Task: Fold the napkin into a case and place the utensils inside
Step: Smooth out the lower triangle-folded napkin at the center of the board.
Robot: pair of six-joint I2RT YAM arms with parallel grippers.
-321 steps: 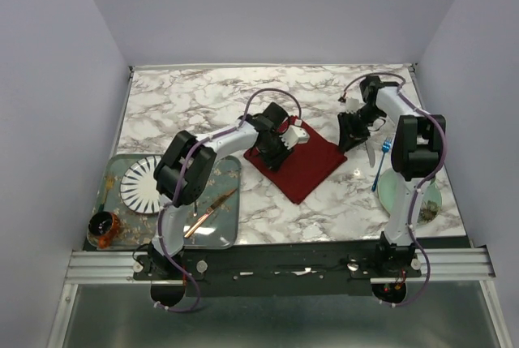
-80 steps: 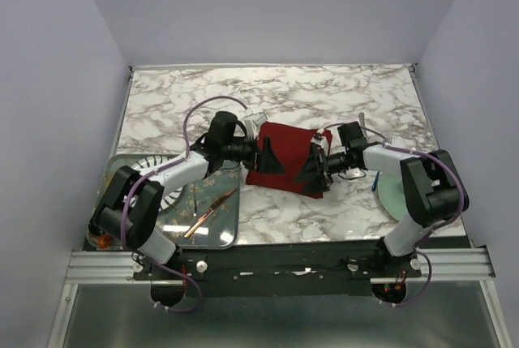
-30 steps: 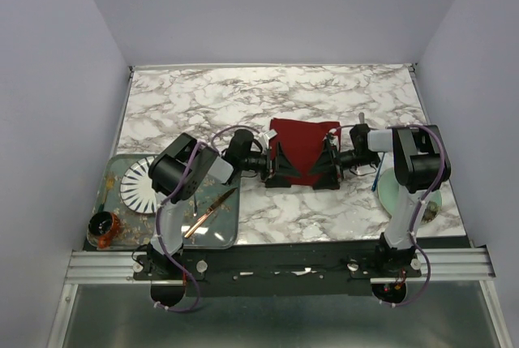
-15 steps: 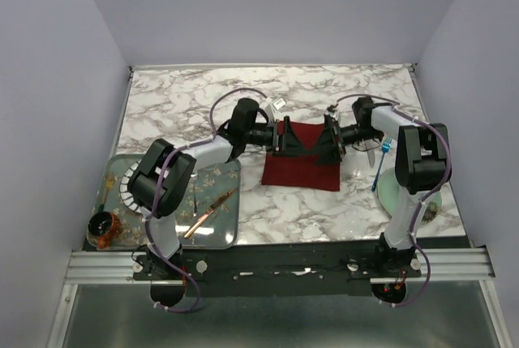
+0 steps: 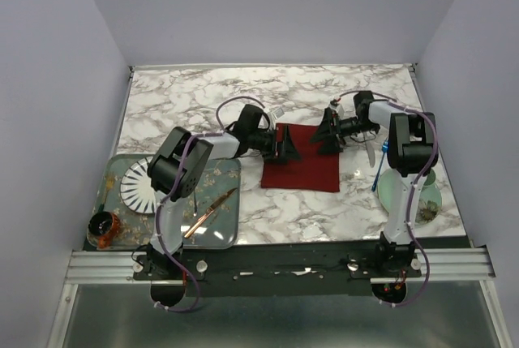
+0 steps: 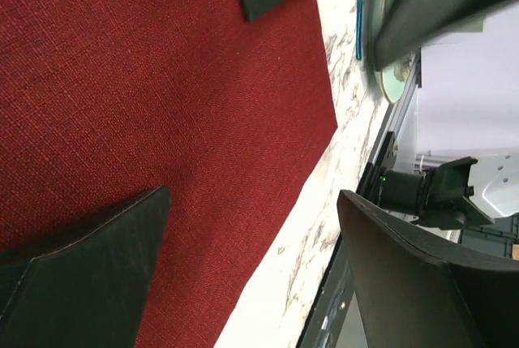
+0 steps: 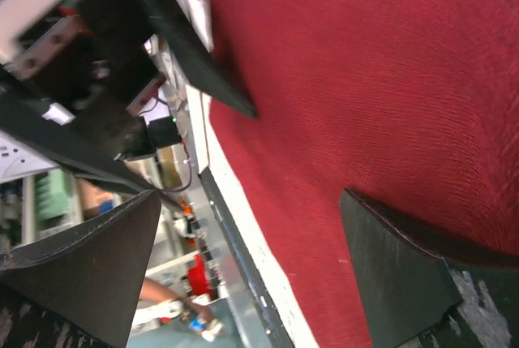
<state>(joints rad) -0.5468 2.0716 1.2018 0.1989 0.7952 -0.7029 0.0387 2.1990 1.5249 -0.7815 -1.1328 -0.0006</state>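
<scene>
The dark red napkin (image 5: 302, 165) lies flat on the marble table as a near-square rectangle; it fills the left wrist view (image 6: 162, 105) and the right wrist view (image 7: 381, 80). My left gripper (image 5: 285, 143) (image 6: 253, 194) hovers open over its far left part. Facing it, my right gripper (image 5: 327, 133) (image 7: 251, 194) hovers open over the far right corner. Neither has anything between its fingers. The blue-handled fork (image 5: 381, 163) (image 6: 358, 15) lies right of the napkin, and a pale utensil (image 5: 369, 152) lies beside it.
A pale green plate (image 5: 409, 192) (image 6: 389, 80) sits at the near right under the right arm. On the left, a tray (image 5: 227, 230) holds a white striped plate (image 5: 139, 186) and a copper knife (image 5: 209, 212). A dark cup (image 5: 104, 226) stands at the tray's near left corner.
Both grippers have opened wide over the napkin. The napkin now shows flat and uncovered on its near side.
</scene>
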